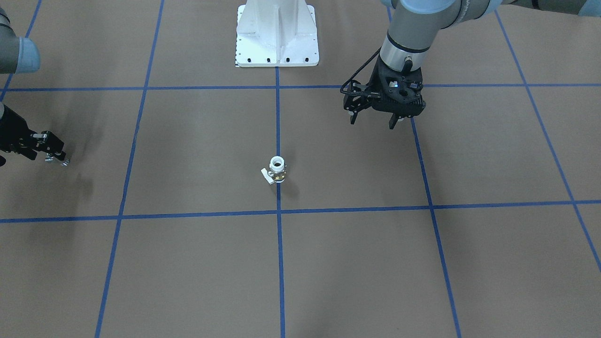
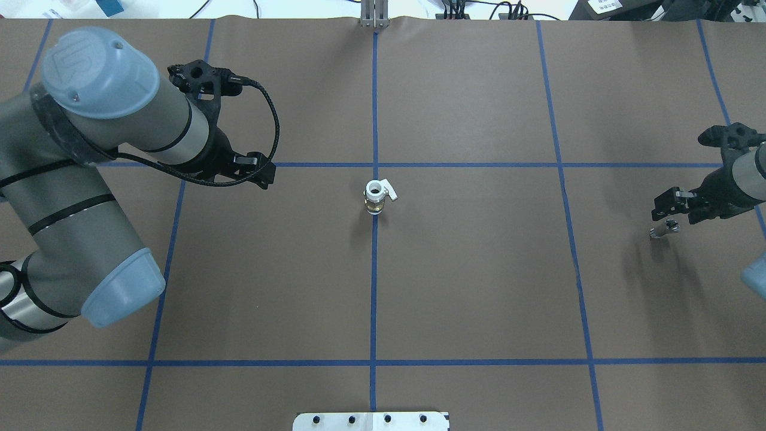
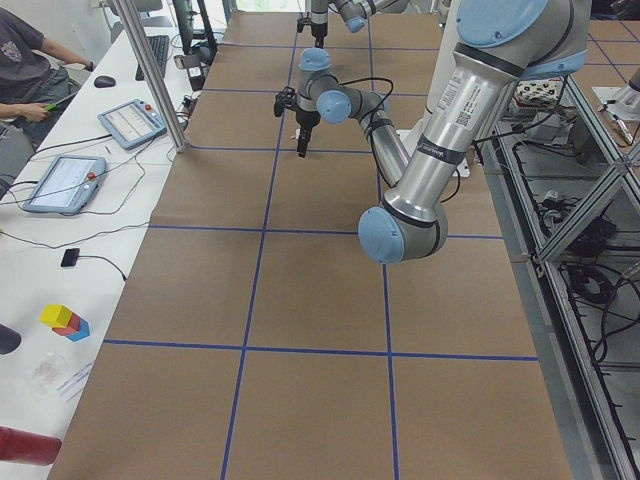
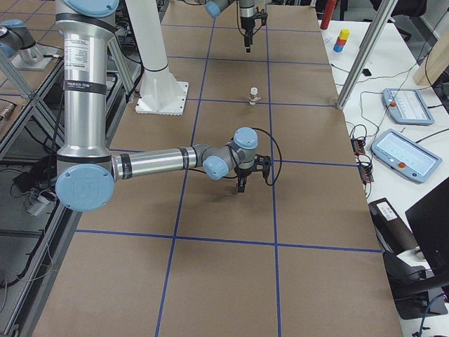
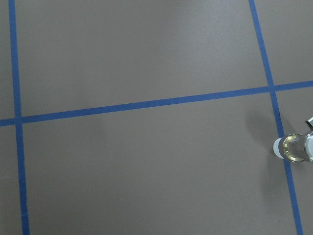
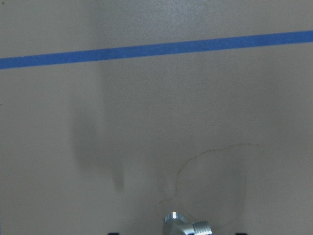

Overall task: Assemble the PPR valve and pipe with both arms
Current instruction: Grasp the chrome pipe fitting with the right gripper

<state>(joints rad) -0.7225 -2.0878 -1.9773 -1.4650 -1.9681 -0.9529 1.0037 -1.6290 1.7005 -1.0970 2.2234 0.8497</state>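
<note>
The small stubby valve with white plastic ring ends and a brass middle (image 2: 375,198) stands upright on the brown paper-covered bench (image 2: 479,287), on a blue tape line. One open ring faces up, and its little white handle sticks out to my right.

Well off to the right of the valve is the tiny shiny silver pipe piece with its short bent stub (image 2: 663,229). My right arm (image 2: 739,176) is over it. In the right wrist view the pipe (image 6: 185,225) sits low and centred, with the two tips at the bottom edge out on either side and bench showing between, so I read my right jaws as released and straddling it, not clamped. The pipe still rests on the bench.

My left arm (image 1: 404,51) hangs well to the left of the valve, above the bench, with the left jaws spread wide and empty.

The step in hand looks like taking the pipe. To do it well, I should:
- Keep it centred.
- Close on the straight body rather than the bent stub, so it doesn't twist.
- Squeeze slowly, because so small and slick a piece may skid or pop out.
- Lift straight up.

After that, my left jaws should take the valve by its brass middle, clear of the handle, leaving a ring end free.
</note>
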